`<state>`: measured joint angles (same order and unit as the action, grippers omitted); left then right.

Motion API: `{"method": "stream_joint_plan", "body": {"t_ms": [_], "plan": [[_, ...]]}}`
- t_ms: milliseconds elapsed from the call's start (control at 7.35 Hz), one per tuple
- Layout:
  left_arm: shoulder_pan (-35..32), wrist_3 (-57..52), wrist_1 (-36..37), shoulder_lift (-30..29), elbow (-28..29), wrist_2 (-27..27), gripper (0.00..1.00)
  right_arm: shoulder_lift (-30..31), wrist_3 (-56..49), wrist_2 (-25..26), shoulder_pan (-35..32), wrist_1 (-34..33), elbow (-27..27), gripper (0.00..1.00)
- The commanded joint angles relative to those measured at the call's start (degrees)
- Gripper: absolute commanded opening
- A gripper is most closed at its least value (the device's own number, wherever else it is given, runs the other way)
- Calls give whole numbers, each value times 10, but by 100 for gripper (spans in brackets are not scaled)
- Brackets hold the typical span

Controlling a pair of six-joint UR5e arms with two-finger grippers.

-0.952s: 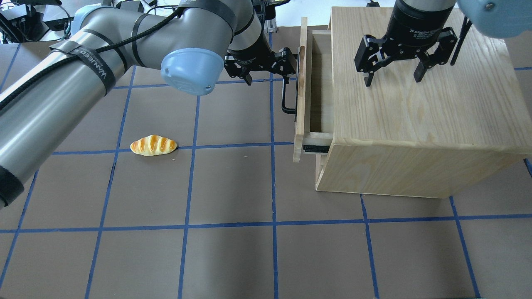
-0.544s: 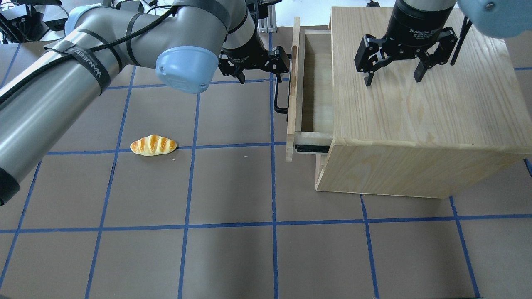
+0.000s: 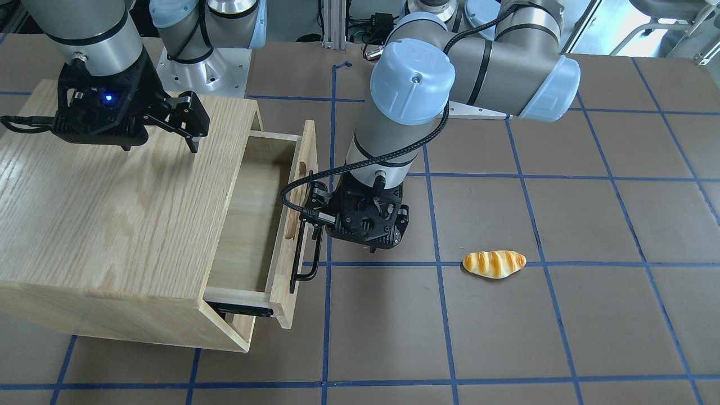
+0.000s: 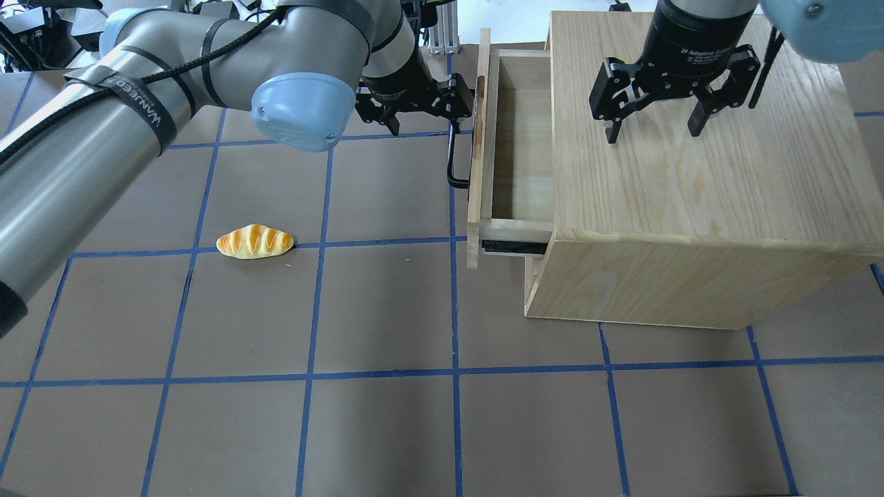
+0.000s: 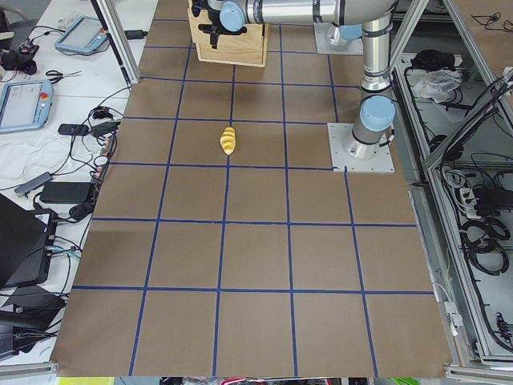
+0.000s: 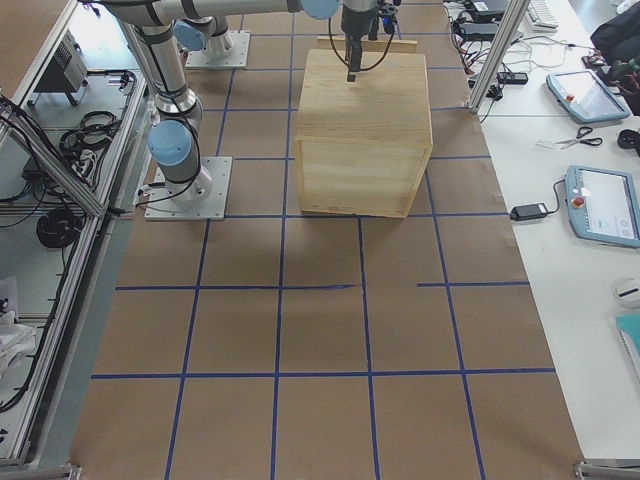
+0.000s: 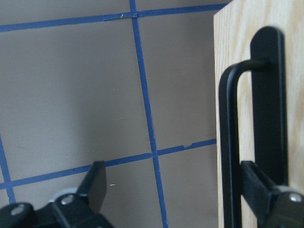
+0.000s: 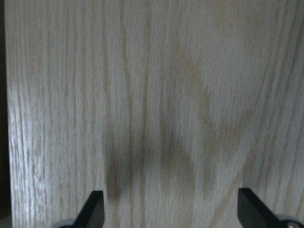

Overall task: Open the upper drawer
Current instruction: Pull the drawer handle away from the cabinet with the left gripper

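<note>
The upper drawer (image 4: 475,172) is light oak and stands pulled partly out of the cabinet (image 4: 690,172); its inside (image 4: 521,138) looks empty. Its long black bar handle (image 4: 452,162) also shows in the left wrist view (image 7: 230,142). My left gripper (image 4: 423,123) points down beside the drawer front, jaws wide open. The handle bar lies between its fingers, against the finger (image 7: 259,190) nearest the panel. My right gripper (image 4: 654,131) hangs open and empty just above the cabinet top, as the right wrist view (image 8: 171,204) shows.
A toy bread roll (image 4: 254,241) lies on the brown mat to the left of the drawer, apart from both arms. Blue tape lines grid the table. The lower cabinet front is hidden under the open drawer.
The drawer has slid further out of the cabinet, to the left in the overhead view. My left gripper moved left with the handle. The right gripper stayed still.
</note>
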<state>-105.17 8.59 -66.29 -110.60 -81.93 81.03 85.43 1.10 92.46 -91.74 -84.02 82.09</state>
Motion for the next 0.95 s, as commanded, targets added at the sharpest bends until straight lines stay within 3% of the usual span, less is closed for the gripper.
{"method": "stream_joint_plan", "body": {"t_ms": [0,816], "plan": [[13,-13,-1,3,-2,0,100,0,0,0,0,0,1,100],[30,-18,-12,8,-2,2,100,0,0,0,1,0,1,100]]}}
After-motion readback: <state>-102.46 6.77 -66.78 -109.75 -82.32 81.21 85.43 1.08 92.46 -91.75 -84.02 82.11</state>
